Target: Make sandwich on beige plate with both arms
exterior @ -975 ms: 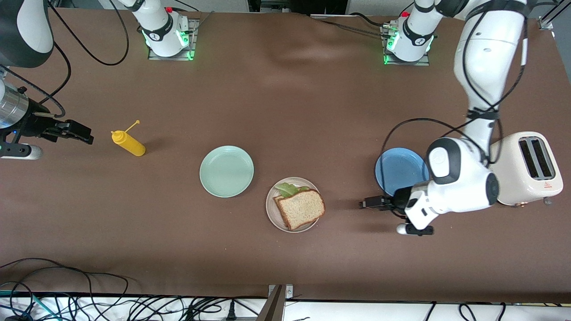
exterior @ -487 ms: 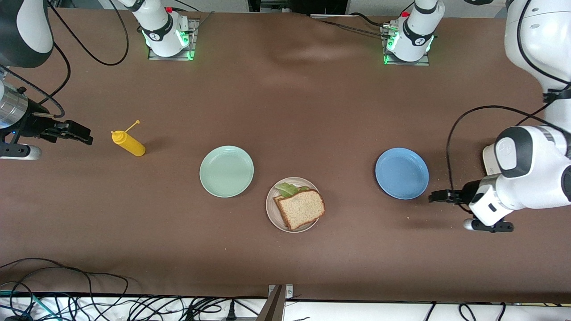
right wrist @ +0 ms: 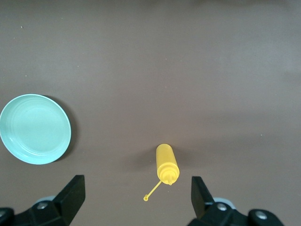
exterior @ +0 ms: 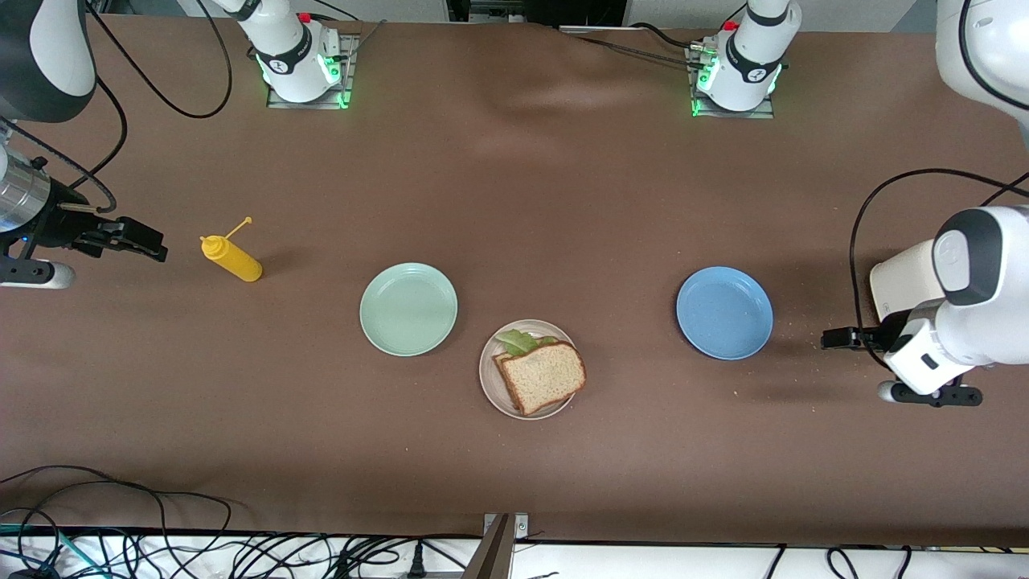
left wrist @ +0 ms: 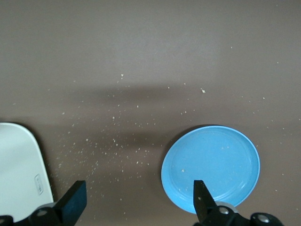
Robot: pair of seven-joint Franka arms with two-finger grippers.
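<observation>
2 grippers, both empty w/ fingers spread apart. We read that as the job being done: nothing left to carry, so nothing is clamped.

Our left gripper (exterior: 832,338) hangs over bare table at the left arm's end, between the blue plate (exterior: 724,313) and the white toaster (exterior: 904,281), w/ the arm partly covering the toaster. In the left wrist view its 2 fingers (left wrist: 75,203) frame the table w/ crumbs scattered on it, the blue plate (left wrist: 210,167) under 1 fingertip and the toaster's corner (left wrist: 19,169) by the other. Looks to us like a pulled-back, out-of-the-way pose.

Our right gripper (exterior: 149,241) waits at the right arm's end of the table, just beside the yellow squeeze bottle (exterior: 231,259), which stands upright. The right wrist view shows that bottle (right wrist: 167,165) between the spread fingers (right wrist: 71,195), not touched, w/ the mint plate (right wrist: 35,128) further out.

The sandwich (exterior: 540,371) sits on the beige plate (exterior: 492,386), approx. mid-table, nearer the front camera than the mint plate (exterior: 408,309) and the blue plate. Top slice lies a bit skewed, lettuce (exterior: 518,342) poking out at the edge farther from the camera; we'd guess it was laid loosely, not squared up.

Sandwich is well apart from both grippers: blue plate lies between it and the left gripper, mint plate and bottle between it and the right. Neither wrist view shows it.
</observation>
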